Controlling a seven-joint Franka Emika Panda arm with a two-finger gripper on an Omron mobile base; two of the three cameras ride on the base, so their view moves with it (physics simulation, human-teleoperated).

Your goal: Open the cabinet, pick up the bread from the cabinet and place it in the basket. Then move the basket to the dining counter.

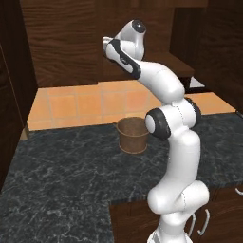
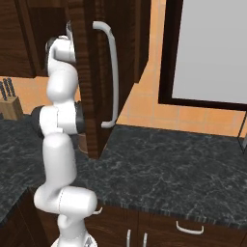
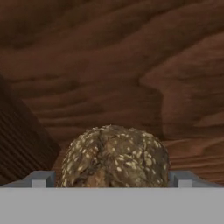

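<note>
Reaching into the open cabinet (image 2: 91, 72), I have the arm stretched up and forward so that the hand is at the height of the wooden shelf (image 3: 188, 153). In the hand view the bread (image 3: 114, 156), a round seeded roll with a cracked crust, sits on this shelf directly ahead, and the gripper (image 3: 111, 178) has one grey fingertip on each side of it. The fingers are spread about as wide as the roll; I cannot tell if they already press on it or only stand beside it, because the lower part of the bread is hidden.

The cabinet door with its long silver bar handle (image 2: 112, 72) stands swung out toward the base in the right base view, and this is why the arm can pass beside it to the shelf. The wrist is bent level, I think so that the fingers meet the roll from the front and not from above, where the cabinet gives little room.

The basket (image 1: 132, 135) waits upright on the black marble countertop (image 1: 61, 171), below the hand and just in front of the arm. This position looks practical: after closing on the bread I would only pull back and lower it into the open mouth.
</note>
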